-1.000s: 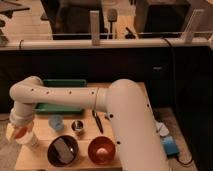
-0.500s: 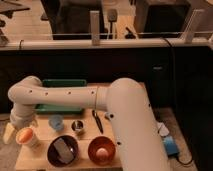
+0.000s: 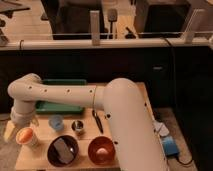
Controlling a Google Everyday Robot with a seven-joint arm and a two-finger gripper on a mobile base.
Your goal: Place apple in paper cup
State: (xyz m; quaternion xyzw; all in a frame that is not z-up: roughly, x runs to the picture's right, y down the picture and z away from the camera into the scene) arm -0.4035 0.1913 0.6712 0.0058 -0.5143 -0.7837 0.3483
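Arm: the white arm (image 3: 75,95) reaches from the right across the green tray, bends at the far left and turns down toward the worktop's left end.
Gripper: the gripper (image 3: 14,129) hangs at the left edge of the worktop, just above and to the left of the paper cup.
Grip opening: the gripper is wide open and is not holding the apple.
Apple: the apple (image 3: 23,134) sits in the mouth of the paper cup, its orange top showing above the rim.
Paper cup: the paper cup (image 3: 31,144) stands upright at the front left of the worktop, near the edge.
Worktop: the wooden worktop (image 3: 42,161) carries all the vessels.
Light-blue cup: the light-blue cup (image 3: 56,122) stands right of the paper cup and a little further back.
Metal cup: the metal cup (image 3: 77,126) stands just right of the light-blue cup.
Dark bowl: the dark bowl (image 3: 62,150) sits at the front, with a grey item inside.
Orange bowl: the orange bowl (image 3: 101,149) sits just beside the dark bowl, on its right.
Green tray: the green tray (image 3: 59,107) lies at the back, partly behind the arm.
Utensil: a dark utensil (image 3: 97,121) lies between the metal cup and the arm.
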